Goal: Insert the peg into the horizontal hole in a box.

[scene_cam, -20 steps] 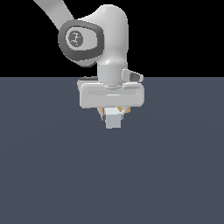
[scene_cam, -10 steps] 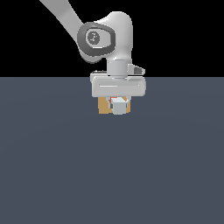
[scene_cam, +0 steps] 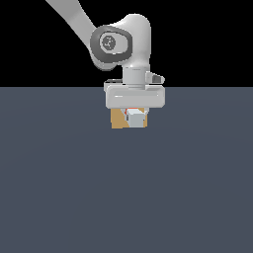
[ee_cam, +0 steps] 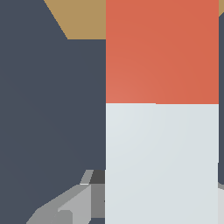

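Closest to the wrist camera, the peg (ee_cam: 162, 131) fills most of that view; one peg is counted, pale grey-white along the nearer stretch and orange-red along the farther stretch. Its side edges run off the frame at both ends, so its full length cannot be read there. One grey finger (ee_cam: 70, 205) of the pincer shows beside the pale stretch, partly cut off by the frame edge; the opposite finger is hardly visible. The pincer (scene_cam: 134, 112) holds the peg by its pale part, closed narrowly around it.

Beyond the orange-red end, the wrist view shows only a tan sliver of the box (ee_cam: 83, 19), cut off by the frame and overlapped by the peg. The hole cannot be seen in either view, so whether the peg's tip has entered it cannot be told.

From the exterior view, the peg (scene_cam: 135, 118) appears end-on as a small pale square with a trace of orange above it, directly in front of the one box (scene_cam: 118, 120). The box's upper part is hidden by the pincer's white body, and its middle is covered by the peg. Only the face toward the exterior view's left shows clearly.

One arm (scene_cam: 121, 42) is counted, its upper link cut off at the frame top. Box and peg sit low over the dark grey tabletop (scene_cam: 126, 197).
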